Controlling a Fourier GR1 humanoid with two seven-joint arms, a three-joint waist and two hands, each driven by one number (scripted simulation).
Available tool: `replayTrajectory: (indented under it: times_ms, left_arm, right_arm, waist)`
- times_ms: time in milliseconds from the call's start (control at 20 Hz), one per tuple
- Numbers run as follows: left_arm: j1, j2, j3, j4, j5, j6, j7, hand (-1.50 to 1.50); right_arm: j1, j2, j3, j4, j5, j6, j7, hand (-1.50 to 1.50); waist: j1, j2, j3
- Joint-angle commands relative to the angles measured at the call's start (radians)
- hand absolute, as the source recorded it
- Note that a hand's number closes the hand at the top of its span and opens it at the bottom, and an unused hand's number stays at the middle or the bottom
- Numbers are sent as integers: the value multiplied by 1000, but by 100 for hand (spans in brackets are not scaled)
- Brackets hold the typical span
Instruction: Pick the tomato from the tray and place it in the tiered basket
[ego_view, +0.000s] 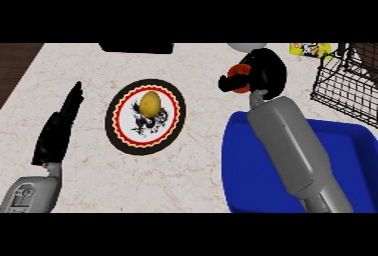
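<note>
My right hand (262, 72) is raised beyond the far edge of the blue tray (244, 165), its fingers curled round the red tomato (238, 76), of which a good part shows at the hand's left. The black wire tiered basket (343, 85) stands at the right edge, to the right of the hand and apart from it. My grey right forearm crosses the tray and hides much of it. My left hand (59, 127) rests open at the left, fingers straight and pointing away.
A round plate (122, 125) with a red and black rim lies at the counter's middle, a yellow lemon-like fruit (150, 103) on it. A dark object (136, 47) sits at the far edge, a yellow packet (310, 48) at the far right.
</note>
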Motion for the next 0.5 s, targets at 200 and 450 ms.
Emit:
replayTrajectory:
  times_ms: [200,450]
  left_arm:
    - [16,6,9,-34,-6,1,38,0]
    - [37,7,30,-10,3,-10,0,0]
  right_arm:
    - [-211,-85,-34,31,168,-133,22,150]
    - [-324,-174,-57,97,236,-25,57,150]
  waist:
    - [-30,-12,0]
    - [-38,-11,0]
